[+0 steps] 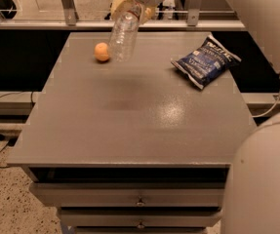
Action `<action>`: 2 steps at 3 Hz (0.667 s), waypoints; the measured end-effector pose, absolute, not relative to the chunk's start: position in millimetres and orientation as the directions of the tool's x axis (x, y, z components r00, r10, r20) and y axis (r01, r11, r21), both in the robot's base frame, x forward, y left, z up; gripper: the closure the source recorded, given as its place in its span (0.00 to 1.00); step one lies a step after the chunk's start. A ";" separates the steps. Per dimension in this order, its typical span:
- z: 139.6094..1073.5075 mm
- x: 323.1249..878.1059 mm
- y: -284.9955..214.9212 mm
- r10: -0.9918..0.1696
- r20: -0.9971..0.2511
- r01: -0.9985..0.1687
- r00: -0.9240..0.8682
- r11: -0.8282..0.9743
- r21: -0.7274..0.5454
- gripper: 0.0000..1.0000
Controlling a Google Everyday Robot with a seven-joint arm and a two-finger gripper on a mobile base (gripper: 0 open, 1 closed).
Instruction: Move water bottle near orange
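Observation:
The water bottle [124, 34] is a clear ribbed plastic bottle. It hangs tilted in the air above the far left part of the grey table [130, 130]. My gripper [132, 8] is at the top of the camera view, shut on the bottle's upper end, which it hides. The orange [101, 51] is a small round fruit on the table at the far left, just left of the bottle's lower end. I cannot tell whether bottle and orange touch.
A dark blue chip bag [207, 61] lies at the far right of the table. My arm's pale casing [261, 179] fills the right edge. Drawers [139, 201] sit under the tabletop. A metal railing [66, 4] runs behind the table.

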State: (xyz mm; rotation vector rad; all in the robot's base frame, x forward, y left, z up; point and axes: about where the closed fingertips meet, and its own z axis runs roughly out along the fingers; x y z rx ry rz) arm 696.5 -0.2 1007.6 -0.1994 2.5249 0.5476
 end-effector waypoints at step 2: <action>980.4 757.8 27.6 0.087 -0.521 -0.160 -0.849 0.898 0.409 1.00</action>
